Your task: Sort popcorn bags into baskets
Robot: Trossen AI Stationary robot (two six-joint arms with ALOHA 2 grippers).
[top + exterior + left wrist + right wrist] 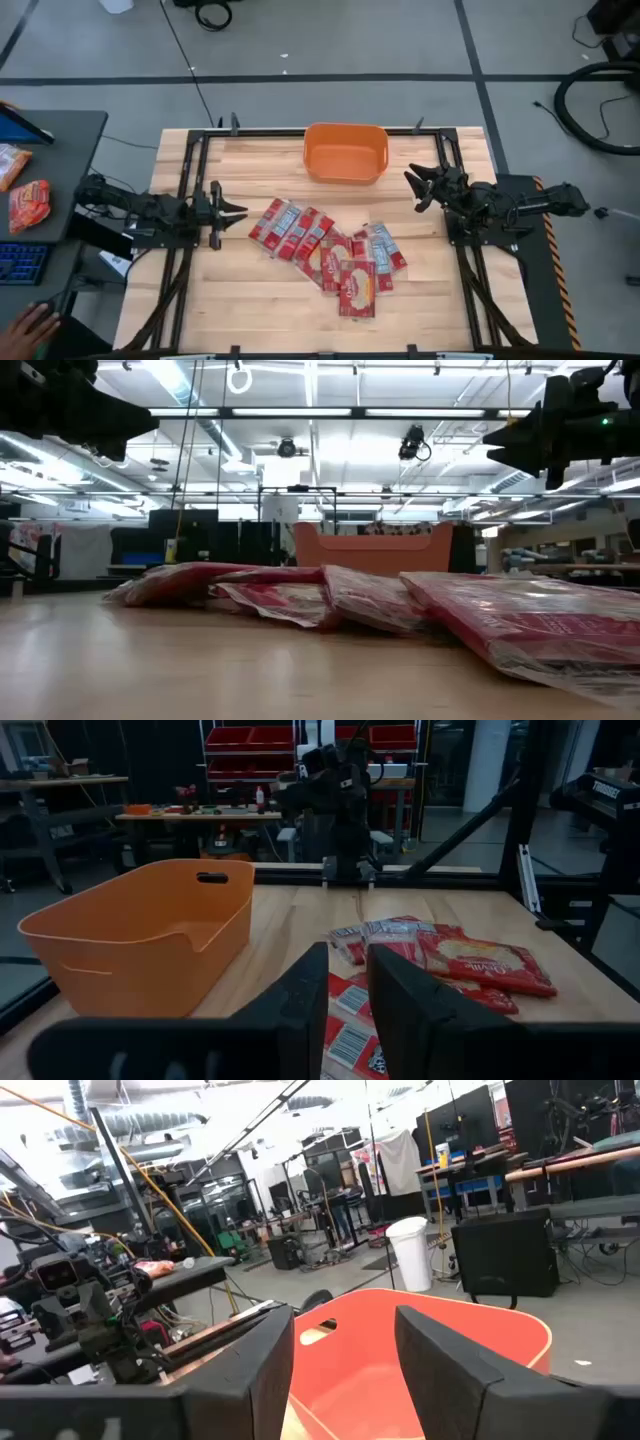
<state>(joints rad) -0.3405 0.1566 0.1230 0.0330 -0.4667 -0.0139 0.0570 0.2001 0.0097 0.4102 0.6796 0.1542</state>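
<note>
Several red and cream popcorn bags (325, 250) lie flat in an overlapping heap on the middle of the wooden table; the low view shows the bags (380, 600) and the left wrist view shows the bags (440, 960) too. The orange basket (346, 152) stands at the far edge, empty as far as shows, also seen as basket (140, 945) and basket (420, 1350). My left gripper (236, 211) hovers open just left of the heap, touching nothing. My right gripper (418, 187) is open, raised right of the basket and pointing toward it.
A dark side table (40, 190) at the left carries two more packets (28, 203) and a keyboard. A person's hand (30, 328) shows at the lower left. Black frame rails (190, 190) run along both table sides. Bare wood lies near the front edge.
</note>
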